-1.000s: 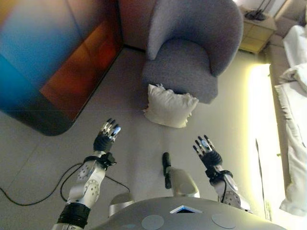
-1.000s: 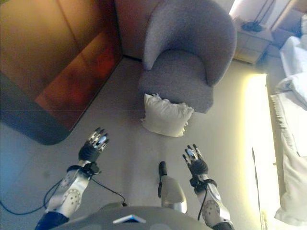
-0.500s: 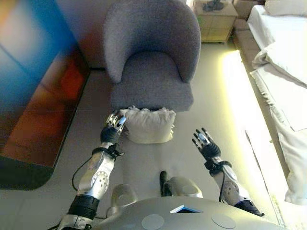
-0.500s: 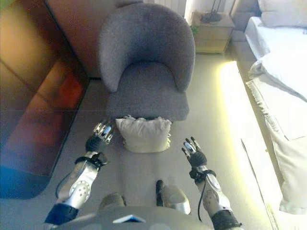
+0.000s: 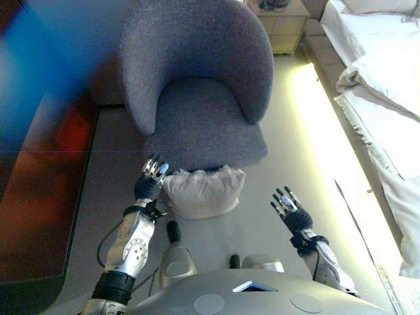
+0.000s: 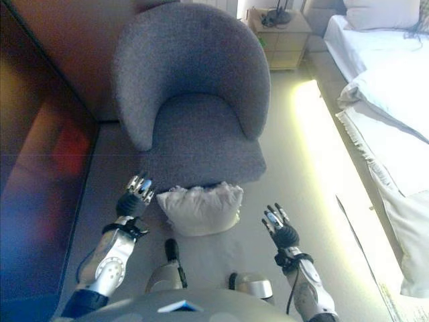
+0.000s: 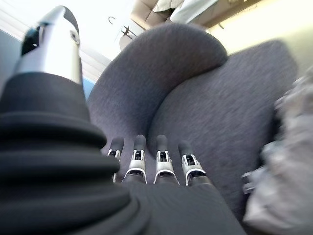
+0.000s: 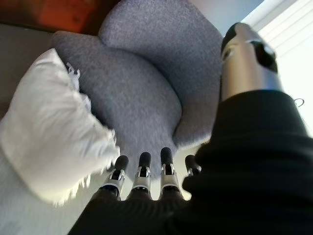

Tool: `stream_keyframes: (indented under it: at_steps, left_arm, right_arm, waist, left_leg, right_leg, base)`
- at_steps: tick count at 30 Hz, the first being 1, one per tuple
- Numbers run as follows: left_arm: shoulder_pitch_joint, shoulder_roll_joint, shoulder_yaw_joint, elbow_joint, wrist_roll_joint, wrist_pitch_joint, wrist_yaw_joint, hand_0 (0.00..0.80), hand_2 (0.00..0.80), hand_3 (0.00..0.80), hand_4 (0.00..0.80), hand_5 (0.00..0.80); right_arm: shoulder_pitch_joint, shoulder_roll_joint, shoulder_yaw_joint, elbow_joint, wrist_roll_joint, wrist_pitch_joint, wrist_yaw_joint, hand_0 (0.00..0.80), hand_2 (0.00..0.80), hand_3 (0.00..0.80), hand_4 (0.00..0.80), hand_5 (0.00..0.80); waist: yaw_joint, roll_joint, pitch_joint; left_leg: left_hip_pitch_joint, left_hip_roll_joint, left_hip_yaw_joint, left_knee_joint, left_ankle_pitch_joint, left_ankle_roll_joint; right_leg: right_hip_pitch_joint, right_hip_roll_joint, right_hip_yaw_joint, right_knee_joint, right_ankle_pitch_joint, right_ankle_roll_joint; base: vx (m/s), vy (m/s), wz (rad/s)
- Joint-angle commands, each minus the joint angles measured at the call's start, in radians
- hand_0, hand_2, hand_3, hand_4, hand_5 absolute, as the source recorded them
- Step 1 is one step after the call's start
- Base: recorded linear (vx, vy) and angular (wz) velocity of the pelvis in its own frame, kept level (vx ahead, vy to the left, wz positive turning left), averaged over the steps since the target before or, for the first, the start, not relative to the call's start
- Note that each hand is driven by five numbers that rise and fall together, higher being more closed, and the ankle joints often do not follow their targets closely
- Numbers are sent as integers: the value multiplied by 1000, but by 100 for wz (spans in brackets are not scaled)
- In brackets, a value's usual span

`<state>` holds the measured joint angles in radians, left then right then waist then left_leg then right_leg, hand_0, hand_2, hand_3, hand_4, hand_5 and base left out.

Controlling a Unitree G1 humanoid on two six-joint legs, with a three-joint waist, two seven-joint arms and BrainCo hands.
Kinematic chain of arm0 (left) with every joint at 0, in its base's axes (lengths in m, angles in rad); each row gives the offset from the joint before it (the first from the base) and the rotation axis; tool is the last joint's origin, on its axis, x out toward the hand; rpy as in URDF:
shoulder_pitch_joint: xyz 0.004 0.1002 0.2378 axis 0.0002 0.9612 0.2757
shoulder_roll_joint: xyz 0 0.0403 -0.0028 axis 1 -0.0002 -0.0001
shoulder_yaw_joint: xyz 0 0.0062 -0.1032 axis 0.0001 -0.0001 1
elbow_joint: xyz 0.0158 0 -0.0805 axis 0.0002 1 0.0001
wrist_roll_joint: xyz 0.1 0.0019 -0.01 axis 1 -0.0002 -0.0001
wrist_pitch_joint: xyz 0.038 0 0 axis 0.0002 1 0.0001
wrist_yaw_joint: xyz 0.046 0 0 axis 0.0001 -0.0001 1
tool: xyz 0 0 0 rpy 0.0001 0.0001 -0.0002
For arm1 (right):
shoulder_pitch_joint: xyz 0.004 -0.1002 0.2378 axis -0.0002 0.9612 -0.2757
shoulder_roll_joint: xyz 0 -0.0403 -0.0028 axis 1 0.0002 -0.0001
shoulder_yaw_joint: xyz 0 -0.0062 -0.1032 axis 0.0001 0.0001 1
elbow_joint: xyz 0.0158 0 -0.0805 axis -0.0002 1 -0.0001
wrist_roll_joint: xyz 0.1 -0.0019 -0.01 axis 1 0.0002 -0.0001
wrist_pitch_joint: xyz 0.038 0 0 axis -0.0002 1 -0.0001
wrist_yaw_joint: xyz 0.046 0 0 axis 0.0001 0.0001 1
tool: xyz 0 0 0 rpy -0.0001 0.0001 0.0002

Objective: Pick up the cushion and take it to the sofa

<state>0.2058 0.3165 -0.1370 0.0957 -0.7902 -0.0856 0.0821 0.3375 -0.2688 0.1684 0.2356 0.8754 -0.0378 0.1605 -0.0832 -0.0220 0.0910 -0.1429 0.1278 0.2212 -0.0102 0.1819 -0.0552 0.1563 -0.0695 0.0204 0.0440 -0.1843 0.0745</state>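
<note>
Lying on the floor against the grey upholstered armchair (image 5: pixel 197 85), the cream fringed cushion (image 5: pixel 202 191) ran crosswise between both empty spread-fingered hands, left hand (image 5: pixel 149 182) beside it, right hand (image 5: pixel 289 211) clear.

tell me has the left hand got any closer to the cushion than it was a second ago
Yes. The left hand now sits right beside the cushion's left edge; a second ago floor separated them. The cushion itself still lies against the armchair.
</note>
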Motion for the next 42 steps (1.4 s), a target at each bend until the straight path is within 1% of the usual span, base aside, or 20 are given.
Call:
stream_keyframes:
  at_steps: [1,3,6,8,9,11,14,17,19,21,23,26,30,32,34,35,36,37,40,42]
  left_arm:
    - [-4,31,8,-73,-40,-72,-15,0,0,0,0,0]
    - [-12,42,14,-61,-33,-70,-19,0,0,0,0,0]
    - [-10,52,30,-68,-31,-73,-16,0,0,0,0,0]
    - [-7,58,40,-57,-17,-73,-25,0,0,0,0,0]
    - [-7,59,42,-55,-12,-73,-25,0,0,0,0,0]
    - [-5,61,48,-55,-4,-74,-15,0,0,0,0,0]
    - [0,61,53,-61,13,-63,-11,0,0,0,0,0]
    - [1,65,41,-61,29,-59,-8,0,0,0,0,0]
    - [-4,66,39,-54,33,-58,-17,0,0,0,0,0]
    - [-15,70,48,-46,35,-54,-32,0,0,0,0,0]
    - [-25,83,56,-51,22,-43,-43,0,0,0,0,0]
    - [-31,95,50,-47,18,-47,-47,0,0,0,0,0]
    - [-2,98,44,-59,28,-63,-56,0,0,0,0,0]
    - [25,96,56,-69,41,-64,-57,0,0,0,0,0]
    - [60,93,82,-73,46,-68,-69,0,0,0,0,0]
    - [79,87,97,-74,47,-67,-73,0,0,0,0,0]
    - [103,78,115,-76,45,-68,-70,0,0,0,0,0]
    - [113,75,123,-77,39,-70,-64,0,0,0,0,0]
    - [125,65,157,-68,22,-61,-61,0,0,0,0,0]
    - [128,49,174,-61,13,-51,-61,0,0,0,0,0]
  right_arm:
    - [-57,5,-14,-71,14,-39,-21,0,0,0,0,0]
    - [-60,11,-14,-68,32,-29,-38,0,0,0,0,0]
    - [-83,16,-1,-61,19,-27,-28,0,0,0,0,0]
    - [-120,32,1,-38,26,-33,-39,0,0,0,0,0]
    - [-129,37,1,-32,27,-35,-43,0,0,0,0,0]
    - [-138,49,3,-33,11,-29,-53,0,0,0,0,0]
    - [-148,69,3,-16,-8,-36,-56,0,0,0,0,0]
    - [-141,79,15,-26,-5,-46,-67,0,0,0,0,0]
    - [-135,84,21,-20,-2,-52,-73,0,0,0,0,0]
    - [-126,83,17,-13,-1,-40,-72,0,0,0,0,0]
    - [-102,79,8,-25,4,-27,-66,0,0,0,0,0]
    - [-77,66,4,-37,18,-23,-51,0,0,0,0,0]
    - [-100,43,2,-25,28,-5,-32,0,0,0,0,0]
    - [-118,40,-4,-21,31,16,-34,0,0,0,0,0]
    - [-125,40,-16,-11,26,32,-24,0,0,0,0,0]
    - [-128,40,-21,-7,21,42,-19,0,0,0,0,0]
    - [-136,39,-20,-11,14,55,-15,0,0,0,0,0]
    - [-141,35,-18,-14,10,60,-13,0,0,0,0,0]
    - [-158,27,-5,-24,0,71,-12,0,0,0,0,0]
    - [-161,24,1,-26,-11,79,-15,0,0,0,0,0]
  waist:
    - [14,5,-15]
    - [18,-10,-24]
    - [27,-25,-39]
    - [39,-33,-49]
    - [41,-34,-52]
    - [45,-31,-58]
    - [56,-21,-65]
    - [60,6,-55]
    - [56,16,-45]
    - [49,12,-38]
    - [34,-9,-30]
    - [9,-48,-12]
    - [3,-72,-2]
    - [6,-81,-1]
    - [14,-85,-4]
    - [21,-86,-7]
    - [32,-87,-14]
    - [34,-85,-17]
    - [32,-79,-31]
    - [26,-71,-42]
  left_leg:
    - [-77,48,-49,17,-47,-32]
    - [-92,22,-52,77,-81,-12]
    - [-76,-9,-45,98,-121,20]
    - [-53,-35,-41,94,-145,42]
    - [-44,-42,-42,91,-151,47]
    - [-15,-64,-57,88,-176,66]
    - [16,-100,-87,89,-208,98]
    - [56,-114,-98,94,-239,124]
    - [79,-114,-92,96,-253,128]
    - [95,-114,-79,90,-254,121]
    - [102,-118,-68,90,-255,106]
    - [115,-114,-64,113,-279,75]
    - [133,-94,-65,127,-318,49]
    - [148,-89,-71,138,-343,44]
    - [162,-76,-73,153,-358,41]
    - [169,-68,-71,160,-363,39]
    - [178,-54,-59,164,-362,33]
    - [183,-43,-53,163,-359,28]
    - [209,-6,-44,157,-340,12]
    - [222,20,-50,158,-294,-5]
  right_leg:
    - [-33,24,14,112,-12,9]
    - [-29,0,11,125,12,27]
    - [-56,-46,-2,196,75,67]
    - [-81,-77,-12,279,149,92]
    - [-93,-82,-11,301,167,94]
    - [-133,-88,-5,390,207,89]
    - [-172,-85,-18,521,242,74]
    - [-269,-89,-51,770,282,55]
    - [-330,-98,-67,847,290,44]
    - [-352,-122,-83,769,295,42]
    - [-350,-134,-85,567,304,60]
    - [-319,-178,-74,235,341,93]
    - [-327,-206,-49,52,390,133]
    - [-334,-217,-38,7,410,145]
    - [-326,-221,-38,10,401,149]
    - [-312,-223,-52,9,389,149]
    - [-298,-227,-79,11,378,146]
    - [-293,-224,-85,15,369,144]
    - [-283,-187,-70,37,311,130]
    - [-274,-148,-61,52,266,113]
  base:
    - [270,184,-17]
    - [261,161,1]
    - [238,175,5]
    - [227,171,-7]
    - [227,171,-15]
    - [220,178,-7]
    - [210,195,1]
    - [161,194,1]
    - [169,145,1]
    - [194,15,-10]
    - [236,-146,-6]
    - [236,-203,10]
    - [211,-123,24]
    - [258,-111,11]
    - [257,-122,20]
    - [285,-158,17]
    - [260,-159,11]
    - [264,-165,4]
    - [224,-130,4]
    - [203,-144,1]
